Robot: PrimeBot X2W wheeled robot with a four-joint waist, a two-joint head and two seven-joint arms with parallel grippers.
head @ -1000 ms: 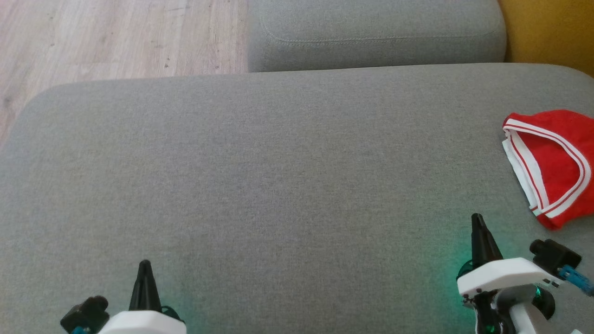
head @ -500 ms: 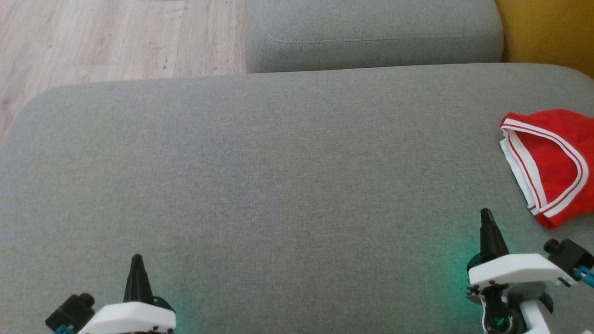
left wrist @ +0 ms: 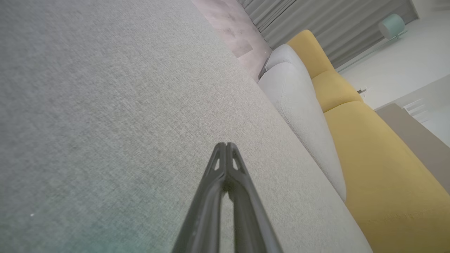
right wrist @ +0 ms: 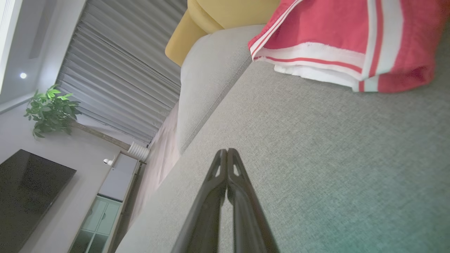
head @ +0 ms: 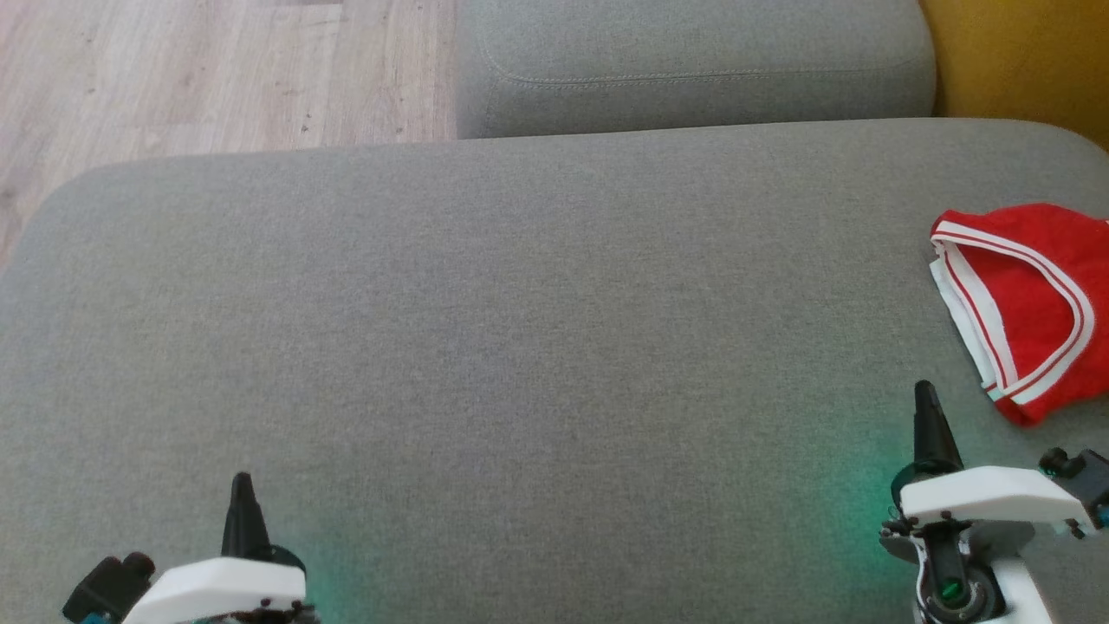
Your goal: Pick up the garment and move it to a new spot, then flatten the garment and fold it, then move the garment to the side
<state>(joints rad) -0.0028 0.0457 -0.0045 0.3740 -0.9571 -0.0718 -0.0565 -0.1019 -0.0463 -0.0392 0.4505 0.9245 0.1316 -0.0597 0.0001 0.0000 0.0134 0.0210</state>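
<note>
The garment (head: 1035, 303) is red with white stripes and lies folded at the right edge of the grey cushion (head: 520, 329); the right wrist view has the garment (right wrist: 337, 38) at its top right. My right gripper (head: 924, 392) stands shut and empty at the lower right, a short way below and left of the garment, apart from it. My left gripper (head: 240, 482) is shut and empty at the lower left, far from the garment. In the wrist views both the left gripper (left wrist: 226, 144) and the right gripper (right wrist: 227, 151) hover over bare grey fabric with fingertips pressed together.
A second grey cushion (head: 693, 61) lies beyond the first. Wooden floor (head: 173, 78) shows at the upper left and a yellow sofa part (head: 1022, 61) at the upper right. The cushion's left corner rounds off near the floor.
Both grippers have moved slightly up and outward, the left leftward, the right rightward. The garment lies as before; the camera has shifted slightly.
</note>
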